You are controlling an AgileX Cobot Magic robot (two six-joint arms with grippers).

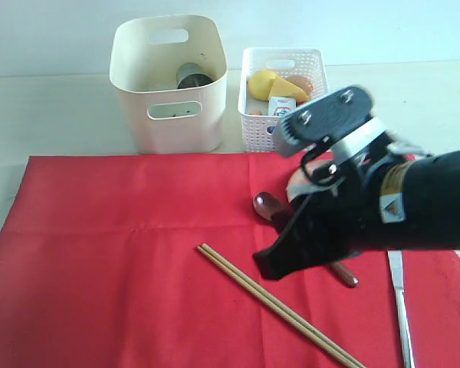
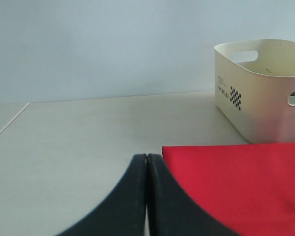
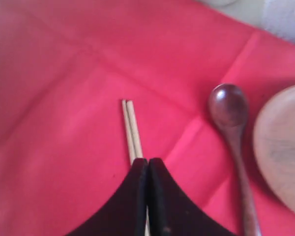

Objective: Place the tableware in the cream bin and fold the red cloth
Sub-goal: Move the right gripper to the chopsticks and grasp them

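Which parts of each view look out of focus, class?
Exterior view: the right claw near the lens is soft, the cream bin crisper. Right wrist view: spoon and chopsticks blurred. Left wrist view: left claw soft, bin print sharp.

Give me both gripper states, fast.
Left gripper: closed, holding nothing.
Right gripper: closed, holding nothing, over the wooden chopsticks.

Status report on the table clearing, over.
Left claw shut. Right claw shut above chopsticks. Steel cup in cream bin; spoon, knife, plate on red cloth. Nothing blocking.
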